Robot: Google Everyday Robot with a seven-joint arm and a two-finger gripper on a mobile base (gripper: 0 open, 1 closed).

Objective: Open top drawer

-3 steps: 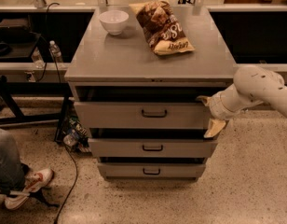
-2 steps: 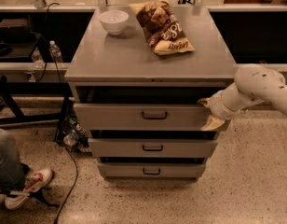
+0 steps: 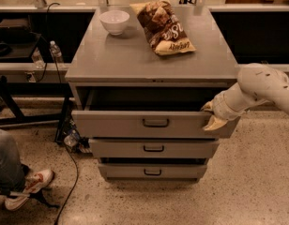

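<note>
The top drawer (image 3: pixel 121 124) is the tallest grey front of the cabinet, with a dark bar handle (image 3: pixel 155 123). It stands pulled out a good way, and a dark gap shows above its front panel. My gripper (image 3: pixel 211 116) sits at the drawer's right end, at the upper corner of the front panel, on the white arm (image 3: pixel 257 86) that comes in from the right. One finger (image 3: pixel 214 123) lies over the front face; the other shows above the panel's top edge.
A white bowl (image 3: pixel 114 21) and a chip bag (image 3: pixel 163 26) lie on the cabinet top (image 3: pixel 130 60). Two shorter drawers (image 3: pixel 154 148) sit below, slightly out. A person's leg and shoe (image 3: pixel 27 186) and a cable (image 3: pixel 72 172) are on the floor at left.
The top drawer has come further out toward the camera, and my gripper has closed at its right end. The gap above the front panel is wider.
</note>
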